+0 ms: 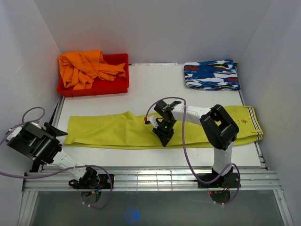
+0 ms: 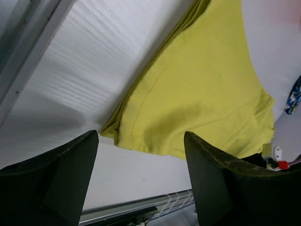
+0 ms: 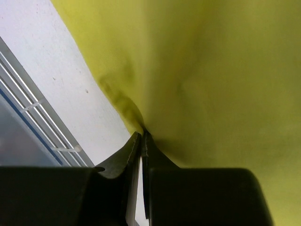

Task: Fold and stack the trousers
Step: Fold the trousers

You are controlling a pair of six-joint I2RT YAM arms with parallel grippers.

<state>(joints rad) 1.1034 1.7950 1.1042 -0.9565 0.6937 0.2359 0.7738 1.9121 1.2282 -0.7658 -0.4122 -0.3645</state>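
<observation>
The yellow-green trousers (image 1: 108, 129) lie flat across the table, legs to the left and the striped waistband (image 1: 254, 123) at the right edge. My right gripper (image 1: 164, 137) is down on their near edge around the middle. In the right wrist view its jaws (image 3: 142, 135) are shut, with the edge of the cloth (image 3: 211, 70) puckered into the tips. My left gripper (image 1: 57, 131) hovers just off the leg ends at the left. It stands open (image 2: 141, 136), nothing between its fingers, with the hem corner of the trousers (image 2: 202, 94) a little ahead of it.
A red bin (image 1: 120, 87) holding an orange garment (image 1: 89, 68) sits at the back left. A folded blue, white and red patterned cloth (image 1: 211, 75) lies at the back right. Metal rails (image 1: 150, 176) run along the near table edge, and white walls close in both sides.
</observation>
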